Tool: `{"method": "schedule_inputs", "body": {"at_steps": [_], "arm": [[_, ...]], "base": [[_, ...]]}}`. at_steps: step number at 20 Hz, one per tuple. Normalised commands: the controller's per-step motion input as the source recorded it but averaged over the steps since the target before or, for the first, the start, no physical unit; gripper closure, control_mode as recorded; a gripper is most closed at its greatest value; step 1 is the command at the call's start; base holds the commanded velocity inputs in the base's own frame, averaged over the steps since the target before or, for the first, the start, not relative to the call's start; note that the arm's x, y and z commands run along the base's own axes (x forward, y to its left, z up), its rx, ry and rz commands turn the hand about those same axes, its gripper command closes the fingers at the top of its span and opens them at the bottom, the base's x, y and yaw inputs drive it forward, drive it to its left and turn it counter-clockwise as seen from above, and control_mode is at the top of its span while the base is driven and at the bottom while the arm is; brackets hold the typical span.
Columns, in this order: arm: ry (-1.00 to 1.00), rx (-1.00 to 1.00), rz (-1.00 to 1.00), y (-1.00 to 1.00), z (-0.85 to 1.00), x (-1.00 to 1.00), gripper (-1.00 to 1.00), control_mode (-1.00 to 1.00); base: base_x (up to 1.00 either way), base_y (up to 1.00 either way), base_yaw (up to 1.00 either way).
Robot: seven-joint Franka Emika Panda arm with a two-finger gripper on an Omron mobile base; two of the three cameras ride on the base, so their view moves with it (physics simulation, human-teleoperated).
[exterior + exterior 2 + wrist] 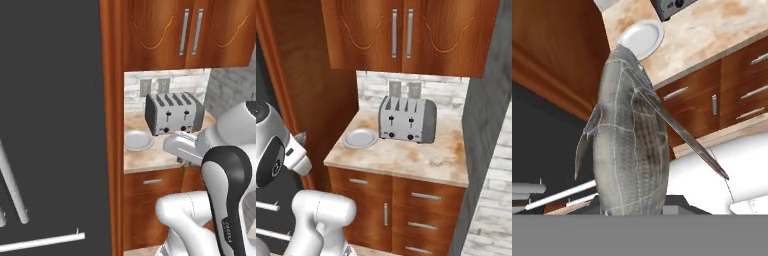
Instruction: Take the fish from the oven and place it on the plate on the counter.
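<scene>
grip: fingers clamped on fish (629, 145), held end-on so it clears the oven (50, 125)
fish: in the air, left of counter (421, 157)
plate (360, 137): bare, beside toaster (407, 120), ready for drop

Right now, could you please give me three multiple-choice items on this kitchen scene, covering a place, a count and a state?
1. Where does the plate lie?
A. On the counter, left of the toaster
B. On top of the toaster
C. In a drawer

2. How many slots does the toaster have?
A. Two
B. Four
C. Six

3. What state is the fish in?
A. Lying on the plate
B. Held up in the jaws
C. On the floor

A: right base view shows it beside the toaster.
B: four slots visible on top.
B: hand view shows it gripped, plate bare.
</scene>
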Motion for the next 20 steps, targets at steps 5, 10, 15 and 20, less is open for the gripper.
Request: {"method": "schedule_inputs", "body": {"at_steps": [5,10,15,20], "arm": [[0.0,0.0,0.0,0.0,0.0,0.0,1.0,1.0],[0.0,0.0,0.0,0.0,0.0,0.0,1.0,1.0],[0.0,0.0,0.0,0.0,0.0,0.0,1.0,1.0],[0.0,0.0,0.0,0.0,0.0,0.0,1.0,1.0]], "base": [[0.13,-0.79,0.08],[0.86,-0.1,0.07],[0.81,0.02,0.05],[0.2,0.19,0.18]]}}
